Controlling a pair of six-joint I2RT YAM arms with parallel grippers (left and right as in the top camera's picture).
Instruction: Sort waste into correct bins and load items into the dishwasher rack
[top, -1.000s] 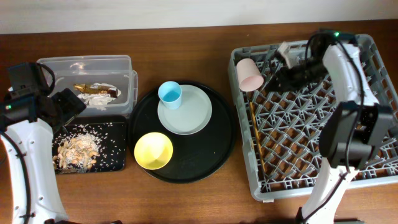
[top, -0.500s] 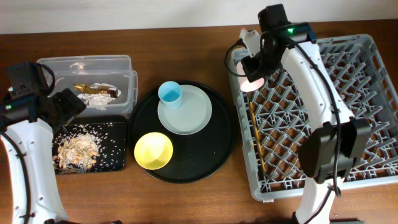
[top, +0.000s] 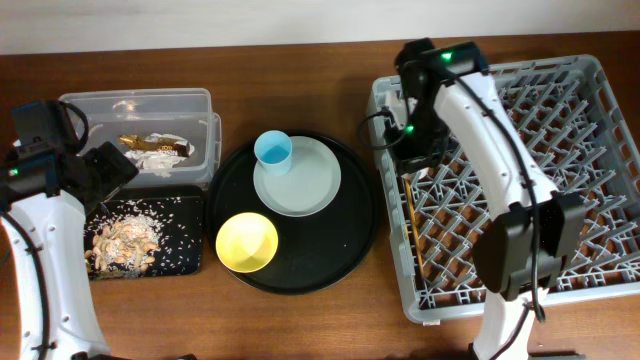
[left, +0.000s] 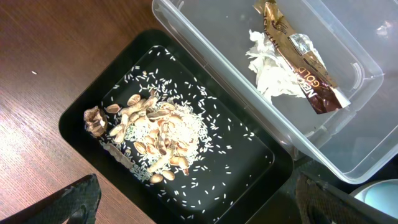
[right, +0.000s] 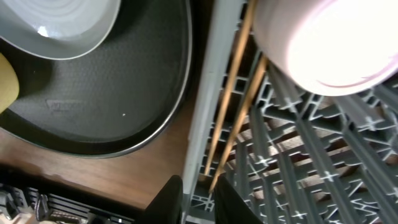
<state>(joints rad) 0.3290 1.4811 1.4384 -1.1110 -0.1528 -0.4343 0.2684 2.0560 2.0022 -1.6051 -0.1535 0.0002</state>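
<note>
The pink cup (right: 323, 43) lies in the dishwasher rack (top: 600, 200) at its far left corner, beside the chopsticks (right: 230, 118), which lie along the rack's left wall (top: 412, 215). My right gripper (top: 415, 160) hangs over that corner, slightly open and empty (right: 199, 202); in the overhead view my arm hides the cup. The blue cup (top: 273, 150) stands on the grey-blue plate (top: 305, 185) next to the yellow bowl (top: 247, 242). The foil wrapper (left: 298, 56) lies in the clear tub (top: 140, 105). The food scraps (left: 158, 134) lie in the black rectangular tray (left: 68, 121). My left gripper (left: 202, 208) is open above that tray.
The plate, blue cup and bowl sit on a large round black tray (top: 340, 250) between the bins and the rack. A strip of bare wooden table lies between the round tray and the rack's wall (right: 168, 149).
My right arm has swung from the rack's back to its left wall, and now covers the pink cup. The left arm has not moved.
</note>
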